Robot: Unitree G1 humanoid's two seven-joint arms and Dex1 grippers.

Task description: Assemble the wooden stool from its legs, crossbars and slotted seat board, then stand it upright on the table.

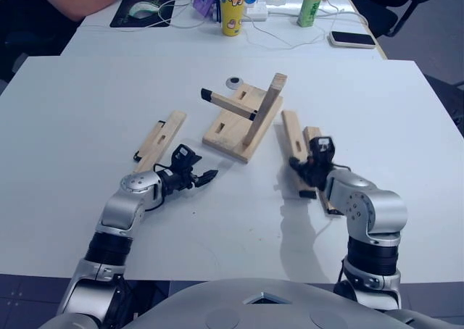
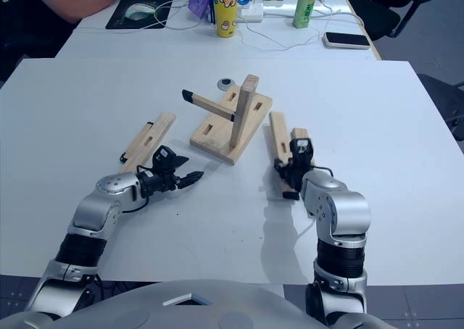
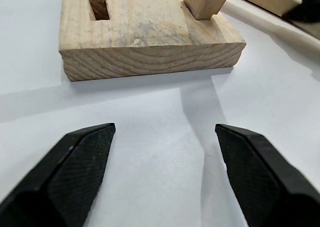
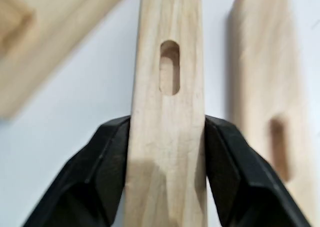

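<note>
Wooden seat board (image 1: 230, 135): lies flat in the middle of the table (image 1: 87, 126), slots facing up.
Standing leg (image 1: 265, 111): set in the board, leaning rather than plumb; a black-tipped crossbar (image 1: 226, 102) juts from it.
Right gripper (image 4: 167, 121): we find it pinching a loose leg across its narrow sides, just short of the slot.
Pinched leg (image 4: 167, 62): just beside the board's right edge. We cannot tell whether it rests on the table or sits a little clear of it.
Spare leg (image 1: 314, 135): lies alongside the pinched one, on its outer side.
Far leg (image 1: 161, 139): flat on the table, left of the board.
Left gripper (image 3: 165, 129): fingers spread wide, holding nothing, low over the table and facing the board's near edge.
Step in hand: in our judgement, raising the pinched leg to seat it in a free slot.
Method advised: lift it level, turn it upright, align its end squarely over the slot and press straight down. The idle gripper could steady the board against sliding.
Risk: knocking the leaning leg or nudging the spare one.
Writing: we find none legible on the wooden parts. The cup (image 1: 232, 14) and carton (image 1: 310, 4) on the table behind carry print, which we do not record.
</note>
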